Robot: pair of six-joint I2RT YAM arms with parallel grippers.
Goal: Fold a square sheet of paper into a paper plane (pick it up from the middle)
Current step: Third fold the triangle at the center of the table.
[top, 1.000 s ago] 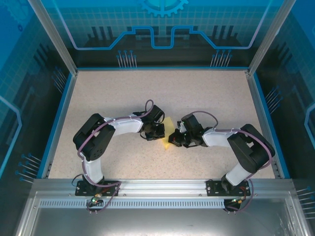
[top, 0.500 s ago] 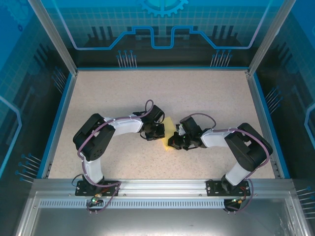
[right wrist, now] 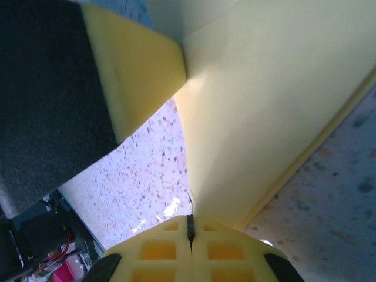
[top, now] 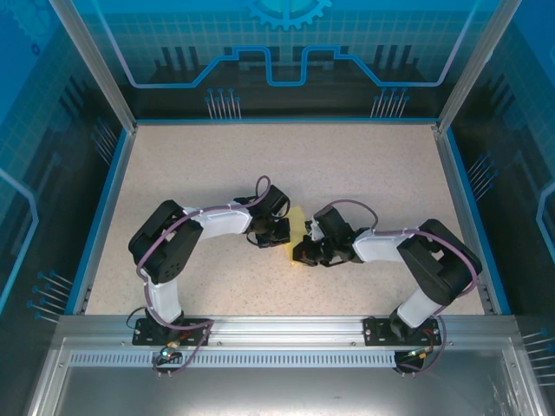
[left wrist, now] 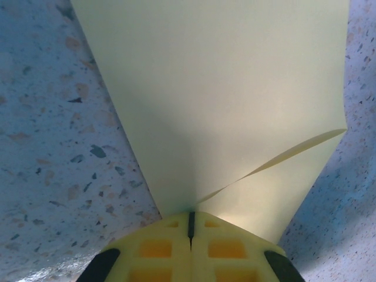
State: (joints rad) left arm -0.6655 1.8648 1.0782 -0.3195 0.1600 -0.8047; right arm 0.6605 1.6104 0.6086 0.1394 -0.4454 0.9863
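On the desk (top: 373, 173) the partly folded yellow paper (left wrist: 235, 88) is pinched at its left edge by the left hand (left wrist: 190, 226) and at its right by the right hand (right wrist: 190, 228).

Speckled beige table with a blue rim

The table (top: 286, 165) has a pale, dark-flecked top, a blue rim along 9, 12 and 3 o'clock, and a metal rail (top: 286, 328) at 6 o'clock. The pale-yellow paper (top: 297, 232) is near its centre; whether it rests on the top cannot be told.
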